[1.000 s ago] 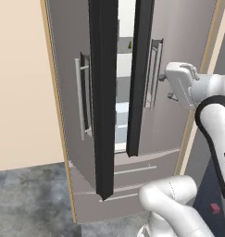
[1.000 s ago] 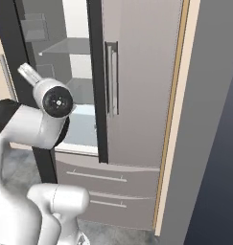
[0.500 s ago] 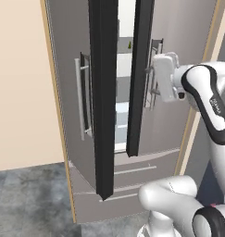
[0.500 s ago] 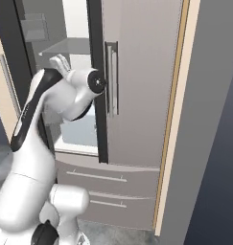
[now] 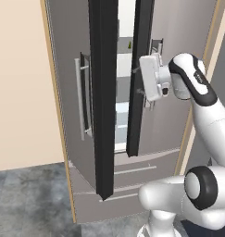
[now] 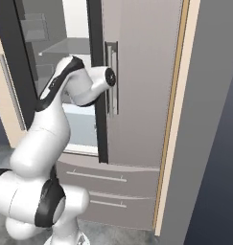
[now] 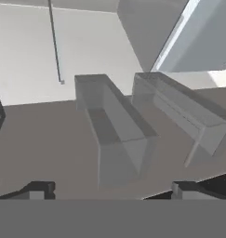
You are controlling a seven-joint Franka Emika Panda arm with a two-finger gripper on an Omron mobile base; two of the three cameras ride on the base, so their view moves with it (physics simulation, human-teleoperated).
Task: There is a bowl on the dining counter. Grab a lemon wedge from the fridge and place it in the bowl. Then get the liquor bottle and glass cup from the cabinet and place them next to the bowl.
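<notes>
The grey steel fridge (image 5: 67, 92) stands in front of me with the left upper door swung open and the right one shut. My gripper (image 5: 138, 81) reaches level into the gap, beside the dark inner edge of the right door (image 6: 142, 95). In the hand view my gripper (image 7: 112, 190) is open with nothing between its fingertips (image 7: 40, 188). It faces two translucent grey bins (image 7: 114, 130). A tiny yellow-green speck (image 5: 129, 45) sits on an upper shelf, too small to tell whether it is the lemon wedge. The bowl, dining counter, liquor bottle, glass cup and cabinet are out of view.
The left door's black edge (image 5: 103, 102) juts out toward me, close to the arm. Two drawer fronts (image 6: 99, 177) sit below the doors. A tan wall (image 5: 21, 92) flanks the fridge on the left, a tan trim strip (image 6: 173, 119) and dark panel on the right.
The arm has swung left from beside the fridge, and the hand has turned to point into the gap between the doors. The jaws have stayed open.
</notes>
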